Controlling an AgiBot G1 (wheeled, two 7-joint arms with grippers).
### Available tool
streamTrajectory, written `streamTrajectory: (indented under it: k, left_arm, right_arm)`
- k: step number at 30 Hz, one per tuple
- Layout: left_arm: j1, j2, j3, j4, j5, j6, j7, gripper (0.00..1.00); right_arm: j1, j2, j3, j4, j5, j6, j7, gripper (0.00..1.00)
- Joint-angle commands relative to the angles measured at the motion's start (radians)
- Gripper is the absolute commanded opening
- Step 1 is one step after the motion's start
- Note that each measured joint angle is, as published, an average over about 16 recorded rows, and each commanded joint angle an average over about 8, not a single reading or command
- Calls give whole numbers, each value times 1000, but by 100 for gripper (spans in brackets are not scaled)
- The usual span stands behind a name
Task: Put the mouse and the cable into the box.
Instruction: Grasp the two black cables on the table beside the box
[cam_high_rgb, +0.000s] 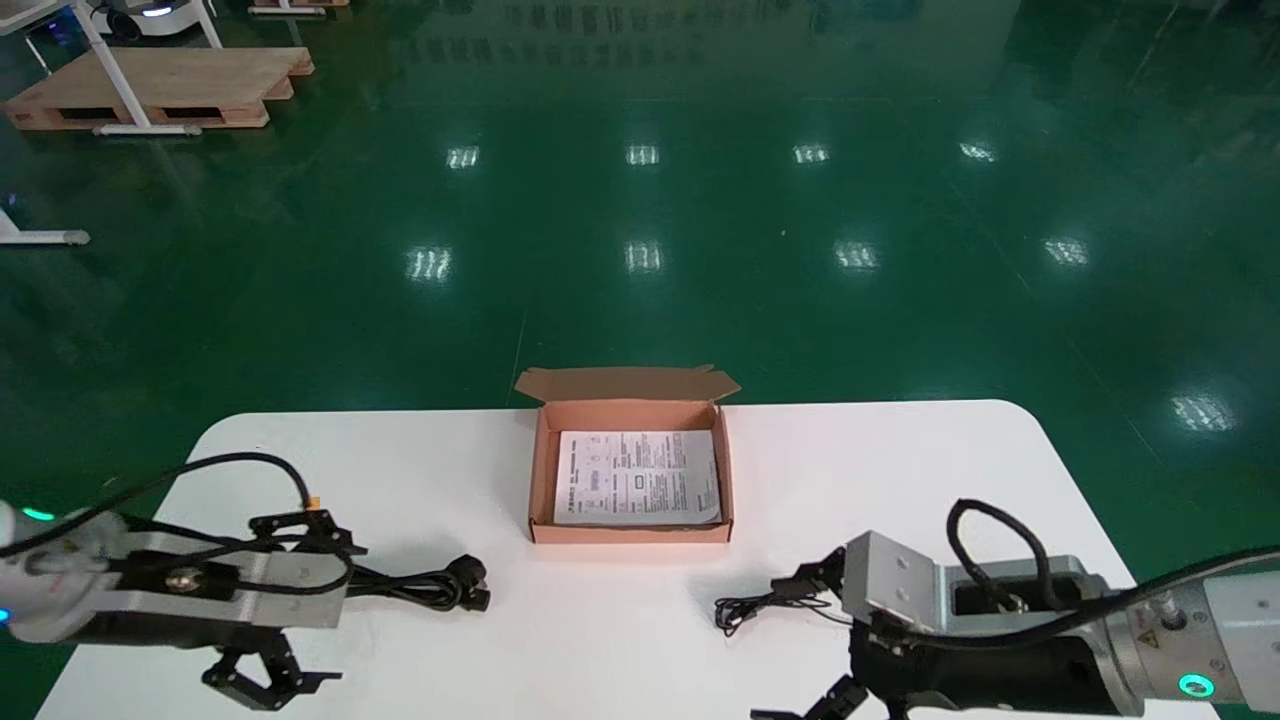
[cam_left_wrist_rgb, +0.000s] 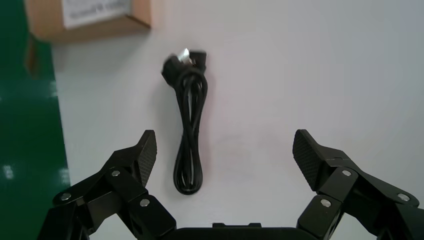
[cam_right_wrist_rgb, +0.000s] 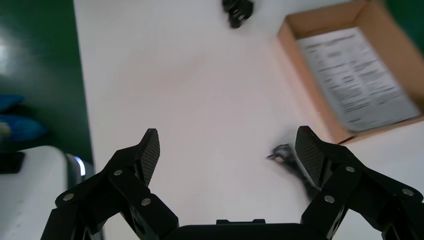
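Saw only a printed sheet (cam_high_rgb: 637, 478) in the cardboard box (cam_high_rgb: 541, 480), so likely had packed nothing yet, with the bundled black cable (cam_left_wrist_rgb: 189, 125) on the white table (cam_high_rgb: 900, 470) by the wide-open left gripper (cam_left_wrist_rgb: 225, 150) and a small dark thing (cam_right_wrist_rgb: 282, 152), maybe the mouse, beside the wide-open right gripper (cam_right_wrist_rgb: 227, 150)

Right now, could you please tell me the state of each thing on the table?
Box: open, flap up.
Leaflet: flat inside the box.
Cable: bundled, lying on the table.
Thin black wire: loose on the table.
Left pincer: open, empty.
Right pincer: open, empty.
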Motion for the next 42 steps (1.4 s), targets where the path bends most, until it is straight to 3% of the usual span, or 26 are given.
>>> streamTrajectory:
  k: [1, 10, 28, 35, 42]
  left_arm:
    - [22, 15, 21, -3, 64, -35, -7, 100]
    - [52, 155, 81, 214, 234, -211, 30, 100]
    - [12, 298, 91, 471, 279, -393, 119, 100]
    - [-6, 315, 89, 522, 267, -399, 145, 100]
    - [-13, 322, 88, 547, 259, -404, 165, 100]
  right_arm:
    - [-16, -1, -6, 9, 0, 0, 14, 100]
    - [-20, 17, 1, 67, -9, 22, 49, 100]
    - [-34, 52, 8, 160, -11, 35, 109, 100]
    - [-9, -47, -70, 81, -195, 107, 134, 100]
    - [55, -228, -165, -166, -429, 241, 63, 100]
